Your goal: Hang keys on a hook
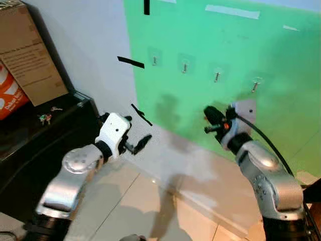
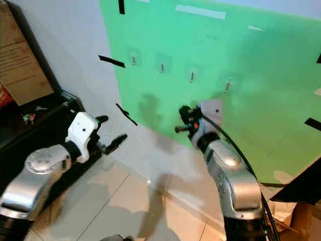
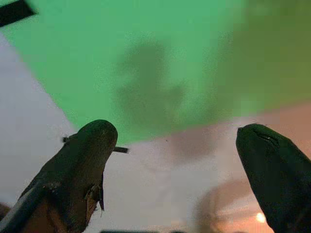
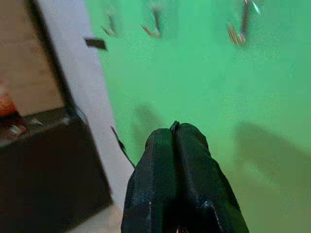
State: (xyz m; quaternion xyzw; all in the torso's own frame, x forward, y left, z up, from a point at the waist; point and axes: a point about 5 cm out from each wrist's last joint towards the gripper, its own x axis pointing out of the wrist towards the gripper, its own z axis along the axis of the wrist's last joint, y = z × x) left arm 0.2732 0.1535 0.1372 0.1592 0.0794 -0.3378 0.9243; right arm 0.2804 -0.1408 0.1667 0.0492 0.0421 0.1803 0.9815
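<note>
Green wall panel (image 1: 241, 60) is carrying four hooks (image 1: 184, 66) upper centre. Keys (image 1: 46, 118) are lying on the black desk (image 1: 30, 145), left. Left hand (image 1: 134, 134) is spreading wide; right hand (image 1: 208, 120) is pressing fingers together, empty.

Looks like a staged test corner inside somebody's home rather than a proper lab. Big green sheet (image 1: 241, 60) stuck over a plain white wall (image 1: 95, 45), with four little adhesive hooks (image 1: 184, 66) in a row and scraps of black tape (image 1: 130, 62) and white tape (image 1: 232, 11) marking it up. Glossy cream floor tiles (image 1: 135, 201) underneath, very domestic. Off to the left, a low black cabinet (image 1: 45, 140) with a cardboard box (image 1: 27, 50) leaning on it, an orange package (image 1: 10, 95) beside that, and a small bunch of keys (image 1: 46, 118) on top. Ordinary household clutter, basically.
</note>
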